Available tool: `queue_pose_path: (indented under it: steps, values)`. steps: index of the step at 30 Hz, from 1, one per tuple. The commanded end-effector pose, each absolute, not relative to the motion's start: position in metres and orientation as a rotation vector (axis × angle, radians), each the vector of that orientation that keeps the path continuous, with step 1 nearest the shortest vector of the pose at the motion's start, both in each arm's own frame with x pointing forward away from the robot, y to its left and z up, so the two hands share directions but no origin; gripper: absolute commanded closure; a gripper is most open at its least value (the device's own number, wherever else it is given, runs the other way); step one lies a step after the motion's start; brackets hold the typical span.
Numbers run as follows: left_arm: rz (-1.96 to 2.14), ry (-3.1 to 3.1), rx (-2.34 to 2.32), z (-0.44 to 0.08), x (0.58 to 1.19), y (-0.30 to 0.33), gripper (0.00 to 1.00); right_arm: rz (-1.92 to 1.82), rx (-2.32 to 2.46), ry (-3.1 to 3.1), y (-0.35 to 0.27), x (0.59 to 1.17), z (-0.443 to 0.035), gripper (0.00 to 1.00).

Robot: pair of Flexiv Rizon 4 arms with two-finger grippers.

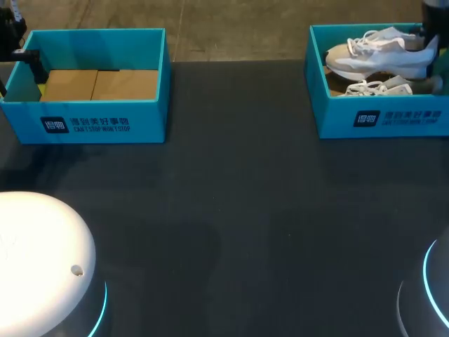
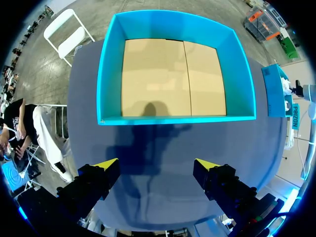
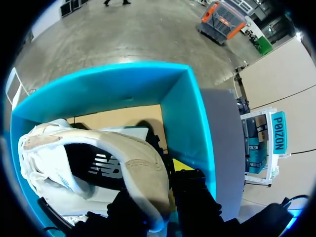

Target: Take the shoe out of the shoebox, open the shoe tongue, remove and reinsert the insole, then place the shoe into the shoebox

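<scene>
Dark surface (image 1: 231, 210) viewed from above | open shoebox (image 1: 105, 125) at 10 o'clock, cardboard floor shown; left jaws spread over bare surface just short of it | second shoebox (image 1: 382, 119) at 2 o'clock; white shoe (image 1: 379, 60) inside, heel pinched by right jaws; another shoe (image 1: 375, 88) at its 6 o'clock

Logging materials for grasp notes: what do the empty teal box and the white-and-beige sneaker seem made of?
Empty teal box: likely cardboard, matte teal walls, bare tan floor with a flap seam. White-and-beige sneaker: seemingly soft matte textile or suede-like upper, fabric laces; exact material unclear.
</scene>
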State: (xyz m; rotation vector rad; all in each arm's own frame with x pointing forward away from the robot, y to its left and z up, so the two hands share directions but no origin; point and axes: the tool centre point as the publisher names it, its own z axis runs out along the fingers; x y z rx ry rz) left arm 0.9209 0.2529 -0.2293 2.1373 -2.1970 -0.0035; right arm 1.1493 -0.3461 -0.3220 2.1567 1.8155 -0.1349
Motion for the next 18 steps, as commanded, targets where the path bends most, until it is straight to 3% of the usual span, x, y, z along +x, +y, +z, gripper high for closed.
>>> queue_pose_path:
  steps: [1,18]
  values:
    - [-0.005,-2.198,2.139,-0.229,0.92,0.253,0.0,-0.131,2.163,1.817,-0.348,1.15,-0.323,1.0]
    - [-0.005,-2.198,2.139,-0.229,0.92,0.253,0.0,-0.137,2.157,1.853,-0.339,1.151,-0.34,1.0]
